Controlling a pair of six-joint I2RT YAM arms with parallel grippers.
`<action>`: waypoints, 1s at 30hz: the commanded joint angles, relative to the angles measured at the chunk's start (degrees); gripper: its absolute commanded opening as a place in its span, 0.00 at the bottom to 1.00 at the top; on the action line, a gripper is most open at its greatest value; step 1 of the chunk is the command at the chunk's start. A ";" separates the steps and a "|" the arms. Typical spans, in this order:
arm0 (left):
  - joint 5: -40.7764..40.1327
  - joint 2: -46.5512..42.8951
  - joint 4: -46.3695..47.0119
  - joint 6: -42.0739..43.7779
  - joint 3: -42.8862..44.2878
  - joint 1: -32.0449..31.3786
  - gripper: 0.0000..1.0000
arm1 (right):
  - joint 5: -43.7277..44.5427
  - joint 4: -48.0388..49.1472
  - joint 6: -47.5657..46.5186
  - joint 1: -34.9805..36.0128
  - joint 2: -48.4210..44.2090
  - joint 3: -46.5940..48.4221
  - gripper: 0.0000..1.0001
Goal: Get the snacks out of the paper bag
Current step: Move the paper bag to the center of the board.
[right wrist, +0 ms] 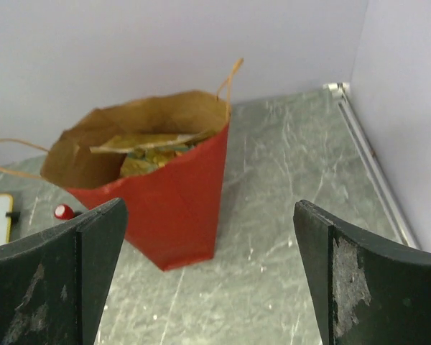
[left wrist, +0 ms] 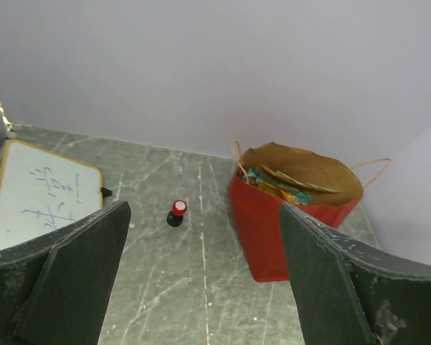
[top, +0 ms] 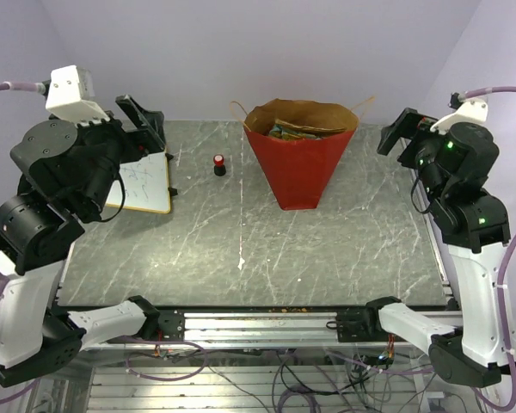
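Note:
The paper bag [top: 299, 168], red outside and brown inside, stands upright at the back middle of the table with its mouth open. It also shows in the left wrist view [left wrist: 273, 230] and the right wrist view [right wrist: 174, 205]. Snack packets [top: 297, 131] in yellow, orange and teal lie inside near the top; they show in the left wrist view [left wrist: 276, 185] and the right wrist view [right wrist: 151, 154]. My left gripper [top: 144, 120] is open and empty, raised at the back left. My right gripper [top: 397, 133] is open and empty, raised right of the bag.
A small black knob with a red cap [top: 218, 164] stands left of the bag. A white board with a yellow rim [top: 146, 183] lies at the left edge under my left arm. A wall runs close behind the table.

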 commanded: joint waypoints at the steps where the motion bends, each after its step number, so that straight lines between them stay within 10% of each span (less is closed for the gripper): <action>1: 6.79 0.52 -1.53 -3.68 -1.58 0.74 0.96 | 1.17 -6.77 4.51 -0.54 -0.55 -1.56 1.00; 19: 25.80 15.56 -7.74 -7.41 4.46 3.31 0.99 | -0.33 -9.51 7.09 -1.64 6.53 -6.15 1.00; 30: 51.51 27.73 0.73 -11.37 2.27 20.96 0.99 | -14.24 3.74 4.36 -9.72 28.32 4.44 1.00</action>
